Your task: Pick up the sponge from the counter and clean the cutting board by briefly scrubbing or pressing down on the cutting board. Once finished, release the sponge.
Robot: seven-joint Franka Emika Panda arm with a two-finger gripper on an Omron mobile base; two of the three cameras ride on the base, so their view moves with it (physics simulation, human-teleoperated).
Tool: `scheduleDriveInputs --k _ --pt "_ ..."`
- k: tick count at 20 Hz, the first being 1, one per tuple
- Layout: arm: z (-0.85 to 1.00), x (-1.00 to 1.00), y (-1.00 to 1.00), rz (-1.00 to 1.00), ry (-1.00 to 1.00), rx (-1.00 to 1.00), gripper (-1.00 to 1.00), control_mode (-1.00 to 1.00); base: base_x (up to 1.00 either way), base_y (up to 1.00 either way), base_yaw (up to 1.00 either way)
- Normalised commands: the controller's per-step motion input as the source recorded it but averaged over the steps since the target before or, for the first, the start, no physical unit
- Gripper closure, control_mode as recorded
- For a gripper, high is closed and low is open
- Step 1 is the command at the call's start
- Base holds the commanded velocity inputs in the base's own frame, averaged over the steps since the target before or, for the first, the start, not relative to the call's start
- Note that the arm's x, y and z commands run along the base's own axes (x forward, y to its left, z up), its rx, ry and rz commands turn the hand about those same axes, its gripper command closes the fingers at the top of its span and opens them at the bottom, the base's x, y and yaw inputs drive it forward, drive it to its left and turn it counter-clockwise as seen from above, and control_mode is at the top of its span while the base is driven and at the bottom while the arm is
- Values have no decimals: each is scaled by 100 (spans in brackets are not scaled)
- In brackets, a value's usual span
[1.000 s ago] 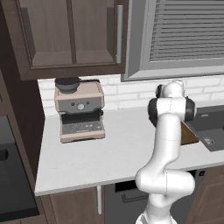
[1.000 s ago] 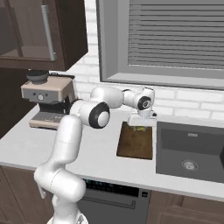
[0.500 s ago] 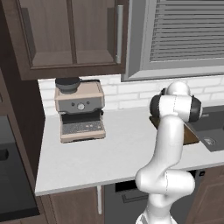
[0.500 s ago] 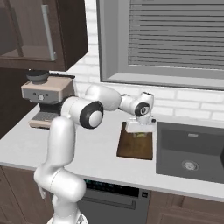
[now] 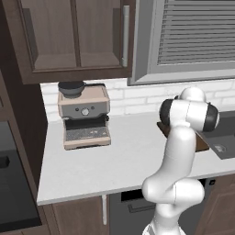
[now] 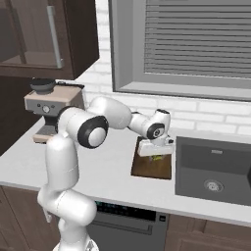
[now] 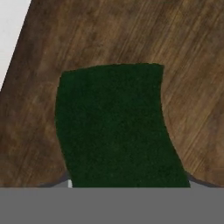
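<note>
Hand view: I see sponge centre frame, dark green top filling space at my gripper, over cutting board; finger spread hidden, cannot tell grip. Right base view: gripper low over board, middle of frame. Counter around. Coffee machine far left.

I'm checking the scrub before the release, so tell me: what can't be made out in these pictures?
- Pincer state: right base view, fingertips hidden behind the hand; hand view, sponge covers them.
- Sponge touching the cutting board or not: no view settles it.
- Cutting board in left base view: mostly behind the arm.
- Sponge's lower end: cut off at the hand view's bottom.
</note>
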Motion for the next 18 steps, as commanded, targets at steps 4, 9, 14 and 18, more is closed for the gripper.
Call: scheduleDriveInputs --k 4,9,14,18 --pt "-64 -100 0 0 -4 0 100 -100 0 0 0" --pt "-65 -100 0 0 -3 0 100 -100 0 0 0" --pt "-65 -100 -1 0 -2 0 100 -100 0 0 0" --pt "-58 -100 -1 0 -1 0 100 -100 0 0 0"
